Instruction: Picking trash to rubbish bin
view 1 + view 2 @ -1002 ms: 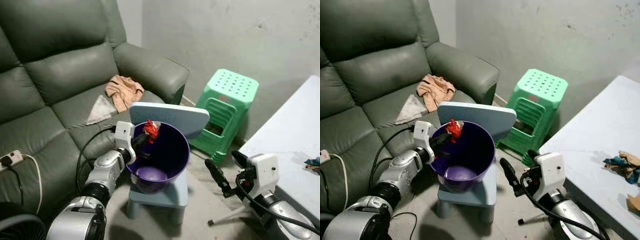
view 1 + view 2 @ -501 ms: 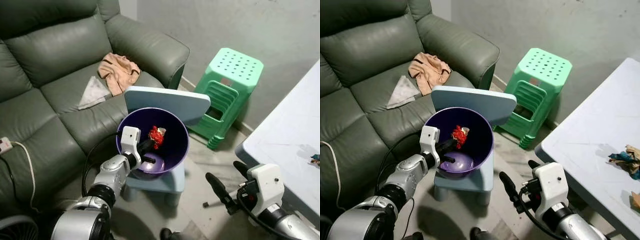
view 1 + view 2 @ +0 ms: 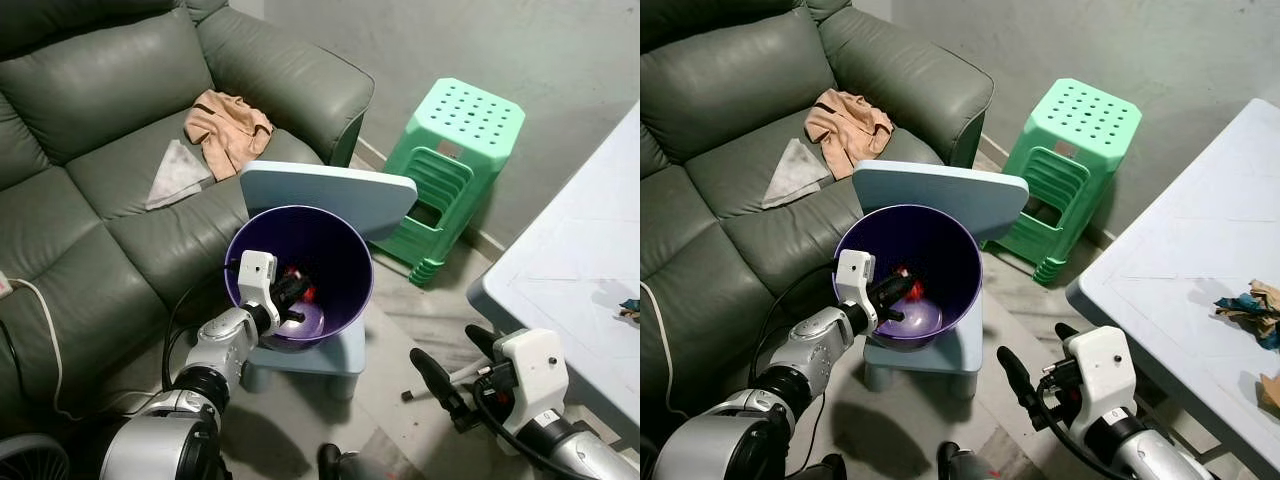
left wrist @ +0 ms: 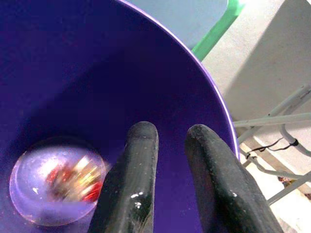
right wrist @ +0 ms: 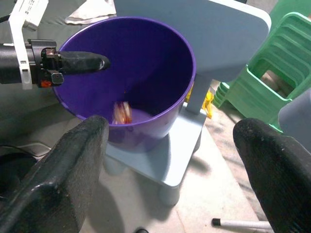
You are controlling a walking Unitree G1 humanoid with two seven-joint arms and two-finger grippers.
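Left eye view: purple rubbish bin [image 3: 330,250] standing on a small pale blue chair [image 3: 330,190], just in front of a grey-green leather sofa [image 3: 90,120]. Left gripper [image 3: 298,292] reaching over the bin's near rim into its mouth, fingers [image 4: 133,189] lying close side by side with a narrow gap and nothing between them. Red crumpled trash [image 4: 73,177] blurred at the bottom of the bin, apart from the fingertips; also seen as a red-and-white scrap [image 5: 122,112] low inside the bin in the right wrist view. Right gripper [image 3: 455,375] low at the right, beside the table and well apart from the bin, fingers [image 5: 63,179] spread wide and empty. Green plastic stool [image 3: 455,150] to the far right of the chair. Peach cloth [image 3: 225,125] and grey cloth [image 3: 175,170] lying on the sofa seat. White table [image 3: 1200,270] at the right edge, more crumpled scraps [image 3: 1248,305] resting on it.
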